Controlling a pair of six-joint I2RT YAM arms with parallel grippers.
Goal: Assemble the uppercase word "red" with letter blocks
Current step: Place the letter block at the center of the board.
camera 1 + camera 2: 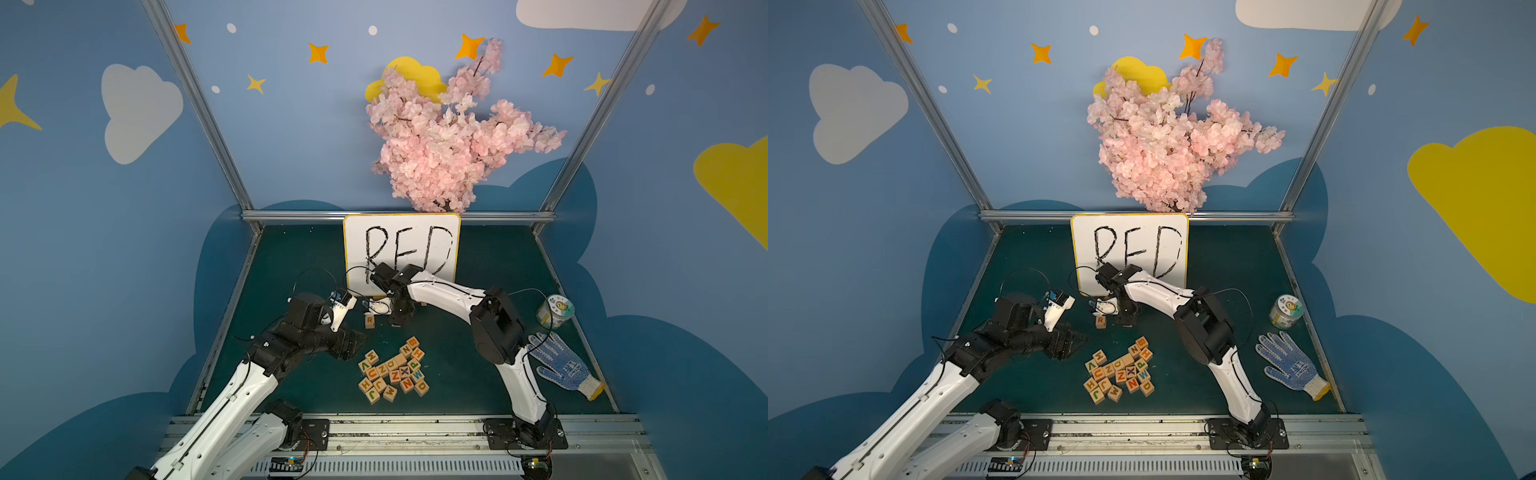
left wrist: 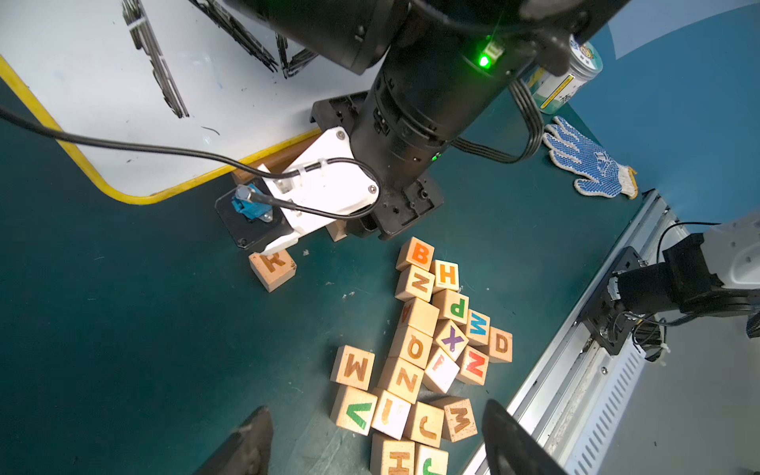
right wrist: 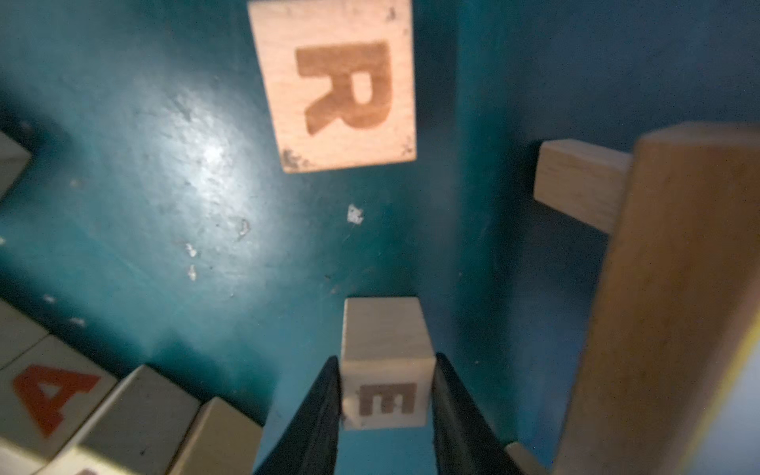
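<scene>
A pile of letter blocks (image 1: pixel 392 372) is seen toward the table's (image 1: pixel 478 374) front edge, the left gripper (image 2: pixel 376 409) held beside it, fingers apart and empty. Farther back, near the R block (image 1: pixel 370 321), the E block (image 3: pixel 384 382) is clamped by the right gripper (image 3: pixel 386 360), seemingly set down.

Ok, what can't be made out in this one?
- E block in the right gripper: hidden by the arm's wrist in both top views; whether it touches the mat is unclear in the blurred right wrist view.
- Whiteboard: lower lettering covered by that arm, both top views.
- Letter blocks at the left wrist view's lower edge: cut off.
- Jar label: too small, top views.
</scene>
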